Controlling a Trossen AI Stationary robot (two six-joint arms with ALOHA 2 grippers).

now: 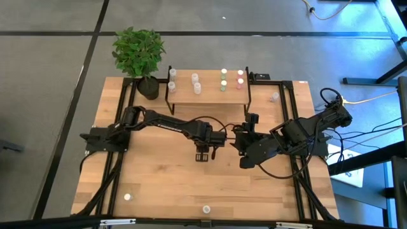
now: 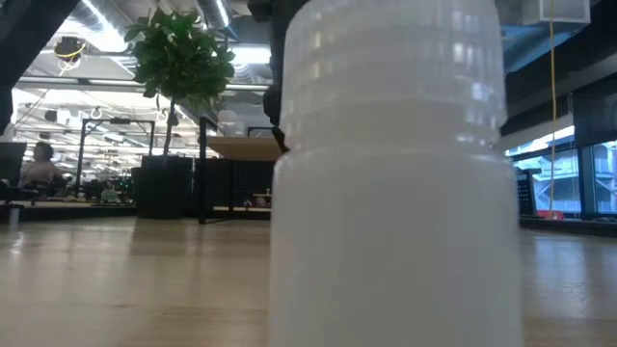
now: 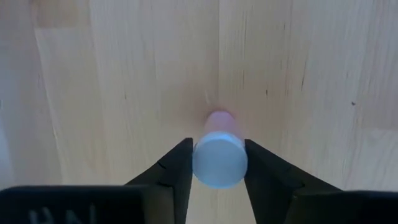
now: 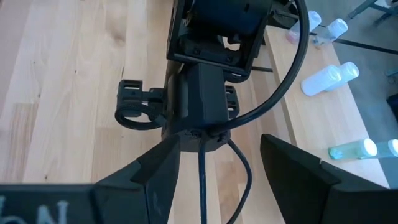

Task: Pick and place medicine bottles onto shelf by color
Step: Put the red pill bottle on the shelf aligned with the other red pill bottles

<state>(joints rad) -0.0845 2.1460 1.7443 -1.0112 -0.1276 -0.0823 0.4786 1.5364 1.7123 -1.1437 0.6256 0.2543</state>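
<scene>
Medicine bottles stand on the shelf (image 1: pixel 208 95) at the far side of the table (image 1: pixel 159 178): white-capped ones (image 1: pixel 196 83) toward its left, a pair with green bodies (image 1: pixel 224 81) and a pair with pink bodies (image 1: pixel 240 79) toward its right. Three more bottles sit off the shelf: one near the table's front left corner (image 1: pixel 127 197), one at the front edge (image 1: pixel 206 208), which fills the low view (image 2: pixel 390 183), and one beside the shelf's right end (image 1: pixel 274 97).

The left gripper (image 1: pixel 203 154) points down over the middle of the table. In its wrist view both fingers (image 3: pixel 177 171) press against the sides of a small bottle (image 3: pixel 219 155) with a pinkish far end, held above the wood.

The right gripper (image 1: pixel 240 143) hangs just beside the left arm's wrist, its fingers (image 4: pixel 298 171) spread wide with nothing between them except the view of the left arm (image 4: pixel 205 93) farther off.

A potted plant (image 1: pixel 138 54) stands at the shelf's left end.
</scene>
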